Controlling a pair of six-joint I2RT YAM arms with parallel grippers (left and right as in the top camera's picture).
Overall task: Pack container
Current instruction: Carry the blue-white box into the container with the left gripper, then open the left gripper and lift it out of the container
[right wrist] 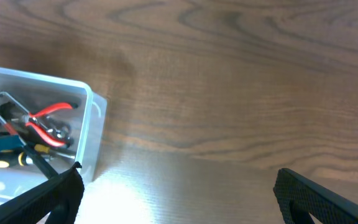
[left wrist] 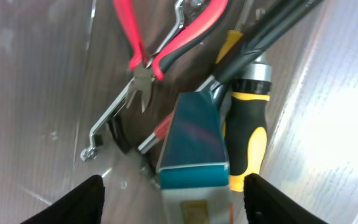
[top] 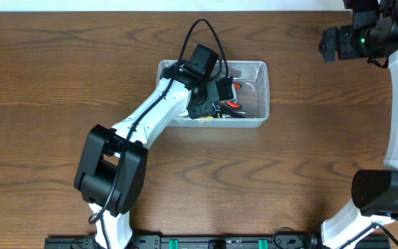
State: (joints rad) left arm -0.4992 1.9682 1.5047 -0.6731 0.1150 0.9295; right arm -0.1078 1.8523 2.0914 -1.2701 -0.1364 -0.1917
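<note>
The clear container [top: 260, 93] sits mid-table and also shows in the right wrist view [right wrist: 92, 134]. It holds red-handled pliers [left wrist: 160, 43], a yellow-and-black screwdriver [left wrist: 248, 134], a teal-and-white block [left wrist: 194, 143] and a thin metal key [left wrist: 107, 121]. My left gripper [top: 209, 97] is inside the container. Its fingers [left wrist: 173, 202] are open on either side of the teal block's near end and do not touch it. My right gripper [top: 330, 43] is at the far right, high over bare wood. Its fingers [right wrist: 179, 196] are open and empty.
The wooden table [top: 47, 83] surrounds the container. A black rail [top: 220, 242] runs along the front edge. The left arm [top: 150, 114] lies across the container's left end.
</note>
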